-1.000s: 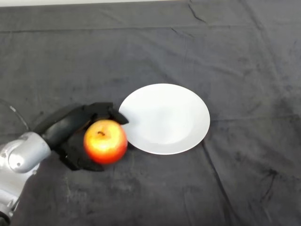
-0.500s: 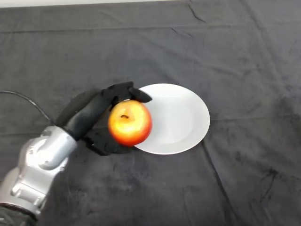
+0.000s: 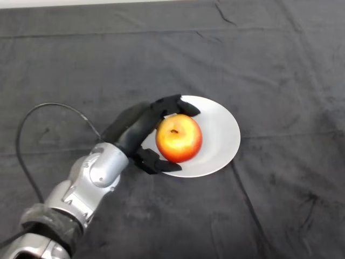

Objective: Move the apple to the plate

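**Apple held over the left part of the plate**

The white plate (image 3: pixel 218 135) lies flat on the dark cloth (image 3: pixel 269 59) that covers the table, and serves here as the landmark. Above its left half is the apple (image 3: pixel 179 138), red and yellow, with its stem hollow turned up toward the camera. The left hand (image 3: pixel 141 141) has the apple in its grasp: black fingers (image 3: pixel 175 103) curl over the fruit's far side, reaching across the plate's upper left rim, while the thumb (image 3: pixel 159 165) hooks round the near side, just at the plate's lower left edge. The apple sits between them, pressed against the palm (whether its underside touches the plate's surface or hangs just clear of it cannot be told from this view).

The silver-grey arm (image 3: pixel 89 183) runs away from the plate toward the lower left, its wrist just outside the plate's left rim. The right half of the plate shows bare white, with nothing on it. Beyond the plate on every side the cloth is creased, with folds running across it to the right and above.
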Controlling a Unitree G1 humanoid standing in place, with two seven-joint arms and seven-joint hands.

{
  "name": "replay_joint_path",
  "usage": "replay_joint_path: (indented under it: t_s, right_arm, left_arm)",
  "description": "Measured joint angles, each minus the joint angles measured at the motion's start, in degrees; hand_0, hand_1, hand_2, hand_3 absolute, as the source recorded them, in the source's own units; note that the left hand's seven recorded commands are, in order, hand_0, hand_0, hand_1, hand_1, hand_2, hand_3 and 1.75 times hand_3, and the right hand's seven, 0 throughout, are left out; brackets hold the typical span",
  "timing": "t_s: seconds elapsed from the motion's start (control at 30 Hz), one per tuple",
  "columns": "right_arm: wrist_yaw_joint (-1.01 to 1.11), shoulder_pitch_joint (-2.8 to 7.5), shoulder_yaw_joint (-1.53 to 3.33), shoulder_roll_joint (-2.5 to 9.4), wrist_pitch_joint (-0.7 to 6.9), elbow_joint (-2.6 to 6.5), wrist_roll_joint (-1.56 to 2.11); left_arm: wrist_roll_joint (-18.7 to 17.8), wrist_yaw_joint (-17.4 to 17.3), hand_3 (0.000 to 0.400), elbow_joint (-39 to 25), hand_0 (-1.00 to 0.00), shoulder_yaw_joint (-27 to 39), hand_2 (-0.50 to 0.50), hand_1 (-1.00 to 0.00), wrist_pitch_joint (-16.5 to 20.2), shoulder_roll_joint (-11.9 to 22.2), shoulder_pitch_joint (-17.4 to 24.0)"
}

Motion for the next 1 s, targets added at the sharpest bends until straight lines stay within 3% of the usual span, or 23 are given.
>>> replay_joint_path:
  t_s: [0.03,0.07,0.1,0.13,0.63,1.0]
  right_arm:
    - [0.0,0.0,0.0,0.0,0.0,0.0,0.0]
    - [0.0,0.0,0.0,0.0,0.0,0.0,0.0]
    - [0.0,0.0,0.0,0.0,0.0,0.0,0.0]
    - [0.0,0.0,0.0,0.0,0.0,0.0,-0.01]
    - [0.0,0.0,0.0,0.0,-0.04,0.0,-0.01]
    - [0.0,-0.01,0.0,0.0,-0.17,0.0,-0.02]
  left_arm:
    - [0.0,0.1,0.4,0.8,-0.49,-0.1,0.25,-1.0,0.0,-0.2,-0.5]
    - [0.0,0.1,0.4,1.3,-0.13,-0.2,0.44,-1.0,0.0,-0.2,-0.7]
    - [0.0,0.2,0.27,1.5,0.0,-0.7,0.34,-0.67,0.0,-0.2,-0.8]
    - [-0.2,0.4,0.0,1.9,0.0,-1.5,0.0,0.0,0.0,-0.2,-1.0]
    - [-1.1,2.3,0.0,5.5,0.0,-2.5,0.0,0.0,-2.1,-0.5,-3.6]
    - [-1.8,4.6,0.0,5.6,0.0,-2.2,0.0,0.0,-4.1,1.6,-3.6]
